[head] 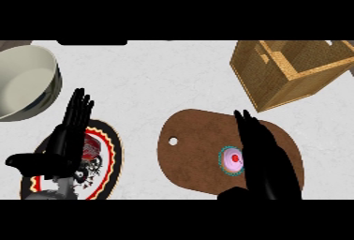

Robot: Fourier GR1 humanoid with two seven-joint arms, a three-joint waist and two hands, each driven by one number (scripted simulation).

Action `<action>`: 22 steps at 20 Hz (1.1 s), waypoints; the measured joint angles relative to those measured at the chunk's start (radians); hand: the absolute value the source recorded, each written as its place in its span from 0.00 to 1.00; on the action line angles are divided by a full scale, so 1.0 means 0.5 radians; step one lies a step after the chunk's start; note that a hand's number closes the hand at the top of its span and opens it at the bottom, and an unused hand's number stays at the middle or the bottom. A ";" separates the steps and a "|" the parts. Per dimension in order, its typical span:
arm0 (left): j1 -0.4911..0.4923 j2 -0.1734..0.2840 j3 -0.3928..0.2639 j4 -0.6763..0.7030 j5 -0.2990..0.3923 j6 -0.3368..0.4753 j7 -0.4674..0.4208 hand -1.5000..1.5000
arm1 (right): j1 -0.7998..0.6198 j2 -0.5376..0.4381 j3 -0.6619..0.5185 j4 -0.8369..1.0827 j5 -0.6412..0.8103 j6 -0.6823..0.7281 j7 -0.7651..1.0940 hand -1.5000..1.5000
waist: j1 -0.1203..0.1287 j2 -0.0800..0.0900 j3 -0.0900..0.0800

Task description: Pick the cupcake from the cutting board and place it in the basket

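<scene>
Pink frosting with a red dot at its centre, ringed by a teal wrapper: that is the cupcake [233, 161], seen from above on the brown cutting board [197, 150]. My right hand [266, 159] lies just beside it, fingers straight and together, covering its right edge. The woven basket [290, 70] stands apart, beyond the board. My left hand [66, 140] rests open over a patterned plate [110, 154].

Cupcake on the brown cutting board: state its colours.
The cupcake has pink frosting with a red centre and a teal wrapper rim, seen in the head view.
</scene>
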 measured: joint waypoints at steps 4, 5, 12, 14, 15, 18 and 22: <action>-0.030 -0.008 0.010 0.018 -0.007 -0.003 0.007 0.50 | 0.028 0.083 -0.015 0.081 0.059 0.029 -0.036 0.00 | 0.000 0.001 0.001; -0.012 -0.009 0.007 0.001 -0.010 -0.005 0.005 0.50 | 0.050 0.092 -0.029 0.095 0.064 0.035 -0.051 0.00 | 0.001 0.001 0.001; 0.015 -0.012 0.018 -0.034 -0.028 -0.015 0.023 0.50 | 0.165 0.176 -0.104 0.154 0.145 0.082 -0.155 0.00 | 0.001 0.002 0.000; 0.001 -0.035 0.017 -0.002 -0.044 -0.007 0.001 0.50 | 0.195 0.200 -0.119 0.181 0.167 0.095 -0.191 0.00 | -0.001 0.002 0.002; -0.003 -0.030 0.032 0.013 -0.035 -0.022 -0.014 0.50 | 0.199 0.219 -0.128 0.197 0.176 0.104 -0.200 0.00 | 0.000 0.002 0.002; 0.035 -0.057 0.009 -0.036 -0.055 -0.013 -0.001 0.50 | 0.255 0.256 -0.136 0.211 0.228 0.113 -0.236 0.00 | 0.002 0.001 0.003; 0.035 -0.048 0.035 -0.036 -0.051 -0.048 0.006 0.50 | 0.268 0.324 -0.174 0.249 0.279 0.139 -0.273 0.00 | 0.003 0.001 0.003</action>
